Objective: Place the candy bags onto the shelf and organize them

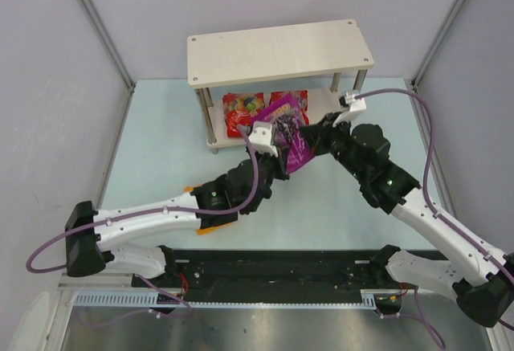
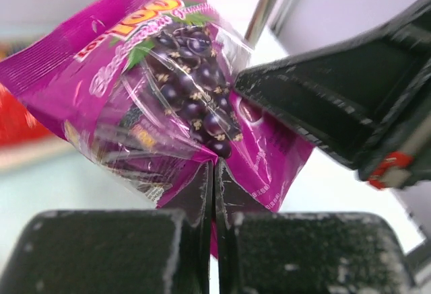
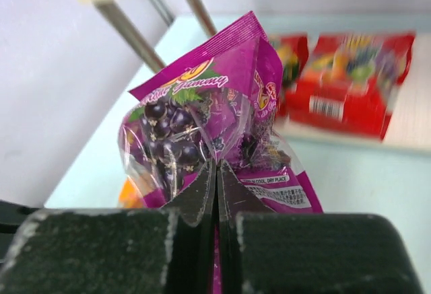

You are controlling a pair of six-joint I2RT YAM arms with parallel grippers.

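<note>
Both grippers hold the purple candy bag (image 1: 291,126) in the air, just in front of the shelf's (image 1: 281,49) lower tier. My left gripper (image 1: 275,140) is shut on the bag's lower edge (image 2: 168,85), with the jaws pressed together (image 2: 214,173). My right gripper (image 1: 312,139) is shut on the same bag (image 3: 202,119) from the other side (image 3: 217,173). Two red bags (image 1: 241,107) (image 1: 289,98) lie on the lower board, and also show in the right wrist view (image 3: 350,79). The orange-yellow bag (image 1: 215,224) lies on the table, mostly hidden under my left arm.
The shelf stands at the far middle of the pale blue table (image 1: 152,150), and its top board carries nothing. A metal shelf post (image 3: 128,28) is close to the bag. My right gripper's black body (image 2: 337,105) is close to the left one. Grey walls enclose the table.
</note>
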